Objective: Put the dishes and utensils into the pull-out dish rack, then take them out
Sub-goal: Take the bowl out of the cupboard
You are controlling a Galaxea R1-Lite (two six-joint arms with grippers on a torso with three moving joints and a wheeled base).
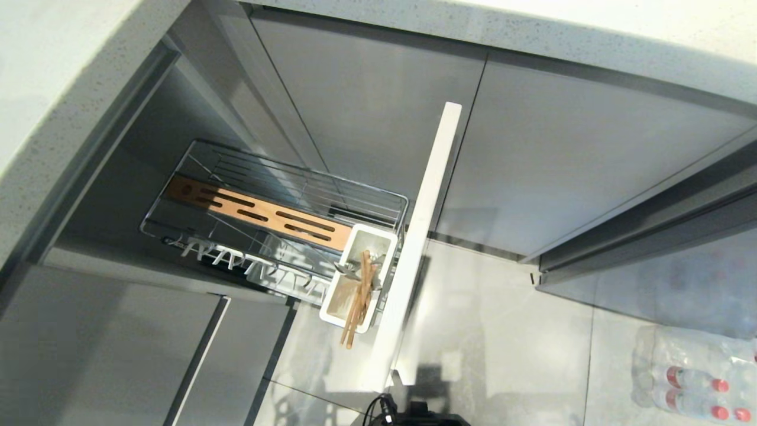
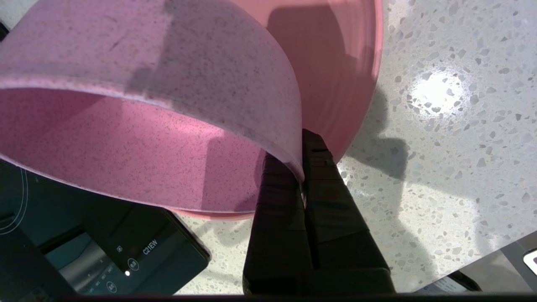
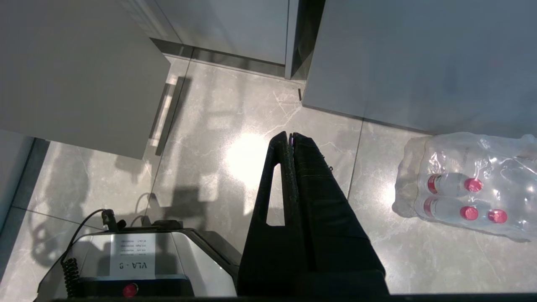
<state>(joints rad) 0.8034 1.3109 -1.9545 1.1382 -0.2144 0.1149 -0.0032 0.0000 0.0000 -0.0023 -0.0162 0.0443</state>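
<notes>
Up on the speckled countertop (image 2: 440,138), my left gripper (image 2: 303,167) is clenched on the rim of the pink bowl (image 2: 138,126), one black finger inside the wall and one outside. Only the left wrist view shows this: the bowl hangs tilted over the wider pink plate (image 2: 335,63), which lies on the stone behind it, with a dark glass cooktop (image 2: 84,251) at the counter's edge beside them. I cannot tell whether bowl and plate touch.

From the head view neither arm appears. What it gives me instead is the pull-out dish rack (image 1: 278,219), drawn out of the grey cabinet run, its narrow pale front panel (image 1: 420,236) standing edge-on toward me. Inside the chrome wire basket runs the slotted wooden strip (image 1: 260,214); the white pronged plate tray (image 1: 248,266) sits beside it with no dish in it. The white utensil cup (image 1: 358,278), just behind the panel, holds the wooden chopsticks (image 1: 359,299), leaning out over its rim, and the metal spoon (image 1: 349,271) next to them.

My right gripper (image 3: 291,138), seen only in its own wrist view, hangs with fingers pressed together on nothing, above the tiled floor (image 3: 235,134), near the robot's base (image 3: 138,260) and a shrink-wrapped pack of water bottles (image 3: 465,184).
</notes>
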